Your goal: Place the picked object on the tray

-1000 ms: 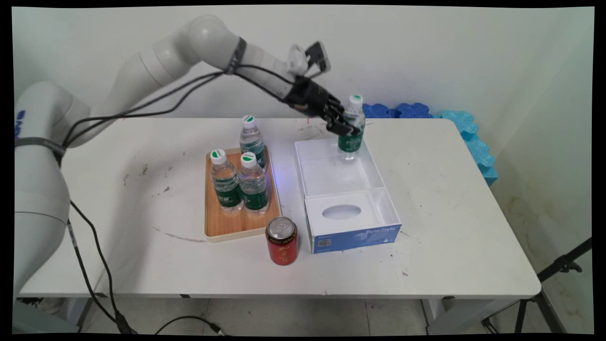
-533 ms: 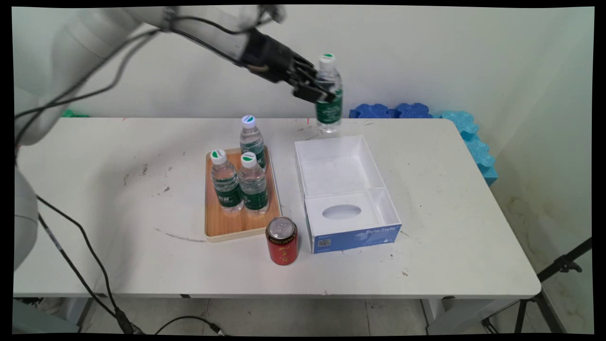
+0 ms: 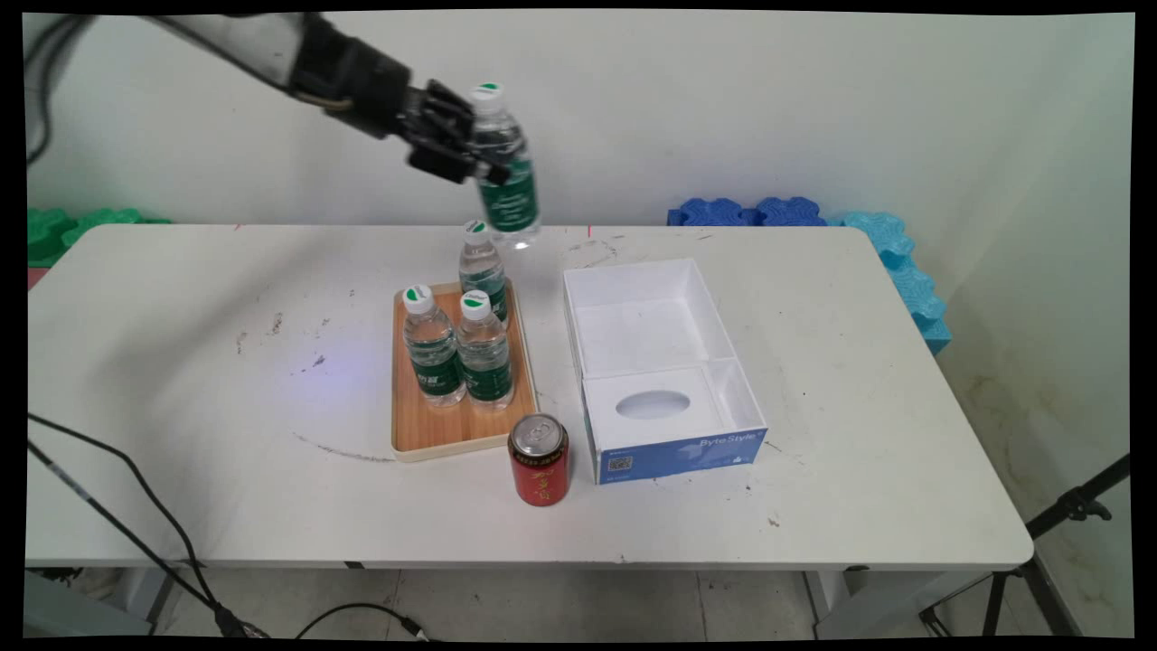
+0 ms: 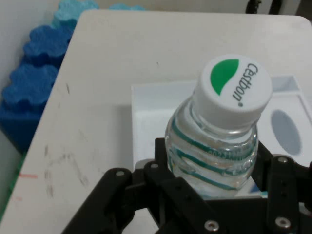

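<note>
My gripper (image 3: 470,163) is shut on a clear water bottle (image 3: 503,172) with a green label and a white-and-green cap, held high in the air and slightly tilted, above the back of the table. In the hand view the water bottle (image 4: 217,141) stands between the black fingers (image 4: 163,187), its cap (image 4: 234,87) close to the camera. Just below the held bottle stands another bottle (image 3: 481,269) at the far end of the wooden tray (image 3: 411,425), with two more bottles (image 3: 432,348) side by side in front of it.
An open white box (image 3: 651,312) with a blue front and an oval-holed insert sits right of the tray. A red drink can (image 3: 539,459) stands in front, between tray and box. Blue foam pieces (image 3: 750,211) lie at the back right, green ones (image 3: 63,226) at the back left.
The gripper lifted the bottle out of the white box, then carried it leftward and higher, to above the tray's far end. The bottle now tilts a little.
</note>
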You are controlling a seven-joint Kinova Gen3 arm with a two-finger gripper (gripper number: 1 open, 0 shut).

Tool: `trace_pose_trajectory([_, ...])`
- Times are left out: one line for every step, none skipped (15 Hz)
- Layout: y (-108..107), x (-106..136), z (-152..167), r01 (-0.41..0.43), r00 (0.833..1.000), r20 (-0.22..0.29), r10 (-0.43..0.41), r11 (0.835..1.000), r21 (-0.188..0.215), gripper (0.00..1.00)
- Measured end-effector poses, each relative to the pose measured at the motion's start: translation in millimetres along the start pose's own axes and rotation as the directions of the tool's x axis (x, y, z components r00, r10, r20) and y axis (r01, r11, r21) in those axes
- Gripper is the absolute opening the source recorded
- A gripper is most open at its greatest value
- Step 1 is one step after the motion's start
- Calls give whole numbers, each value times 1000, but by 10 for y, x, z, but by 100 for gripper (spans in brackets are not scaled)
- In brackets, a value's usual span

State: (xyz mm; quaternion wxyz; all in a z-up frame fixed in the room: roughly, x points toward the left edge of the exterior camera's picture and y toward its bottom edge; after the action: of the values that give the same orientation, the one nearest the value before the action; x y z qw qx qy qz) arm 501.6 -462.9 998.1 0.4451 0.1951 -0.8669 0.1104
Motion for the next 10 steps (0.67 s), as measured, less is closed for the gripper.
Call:
trace_pose_trajectory([9, -53, -107, 12, 1000, -3, -12, 1000, -8, 0])
trace_pose_trajectory([22, -106, -232, 28, 1000, -11, -28, 999, -19, 0])
trace_pose_trajectory([34, -135, -321, 38, 999, -22, -39, 999, -28, 0])
trace_pose_trajectory([48, -158, -401, 47, 998, -33, -48, 998, -38, 0])
trace_pose_trajectory([62, -188, -492, 56, 997, -42, -58, 997, -47, 0])
trace_pose_trajectory([73, -224, -578, 65, 997, -47, -67, 996, -54, 0])
trace_pose_trajectory([78, -263, -653, 71, 996, -49, -74, 996, -58, 0])
trace_pose_trajectory([81, -316, -731, 75, 996, -46, -78, 995, -60, 0])
trace_pose_trajectory([77, -382, -806, 76, 996, -40, -78, 995, -59, 0])
trace_pose_trajectory([70, -444, -860, 74, 997, -32, -75, 996, -55, 0])
